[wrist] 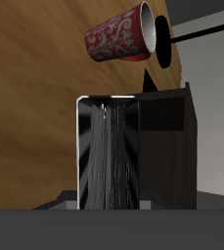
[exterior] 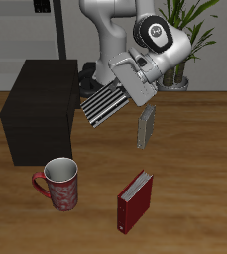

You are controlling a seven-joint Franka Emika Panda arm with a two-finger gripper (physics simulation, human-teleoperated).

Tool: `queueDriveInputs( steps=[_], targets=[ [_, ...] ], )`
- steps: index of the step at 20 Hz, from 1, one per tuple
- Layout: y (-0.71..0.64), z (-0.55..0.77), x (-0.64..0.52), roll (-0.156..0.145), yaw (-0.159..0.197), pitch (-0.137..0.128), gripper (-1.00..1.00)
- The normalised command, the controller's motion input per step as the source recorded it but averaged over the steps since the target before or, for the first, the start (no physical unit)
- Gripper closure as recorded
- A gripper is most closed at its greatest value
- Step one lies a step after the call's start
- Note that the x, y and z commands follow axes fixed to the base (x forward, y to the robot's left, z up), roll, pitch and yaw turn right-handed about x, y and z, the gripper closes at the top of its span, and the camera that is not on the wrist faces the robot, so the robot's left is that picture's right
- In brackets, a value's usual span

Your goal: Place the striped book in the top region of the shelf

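The striped book [exterior: 107,103], with its black-and-white cover, is held in the air by my gripper [exterior: 126,93], which is shut on one end of it. The book is tilted and hangs just beside the upper edge of the shelf [exterior: 44,117], a large dark boxy unit on the table. In the wrist view the book [wrist: 108,151] runs straight out from the gripper, with the shelf [wrist: 168,146] close alongside it. My fingertips show on both sides of the book.
A red patterned mug [exterior: 62,185] stands near the table's front edge, also seen in the wrist view [wrist: 123,35]. A dark-red book [exterior: 135,201] stands beside it. A small grey book [exterior: 145,127] stands under the arm. A potted plant [exterior: 184,40] is at the back.
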Motion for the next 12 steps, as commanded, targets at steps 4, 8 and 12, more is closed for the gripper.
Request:
queueDriveInputs(
  steps=[4, 8, 12],
  targets=[
    [-0.16, -0.06, 0.13, -0.025, -0.009, 0.015, 1.0],
    [-0.22, -0.05, 0.14, -0.033, -0.016, 0.029, 1.0],
    [-0.13, -0.1, 0.11, -0.015, -0.004, 0.019, 1.0]
  ],
)
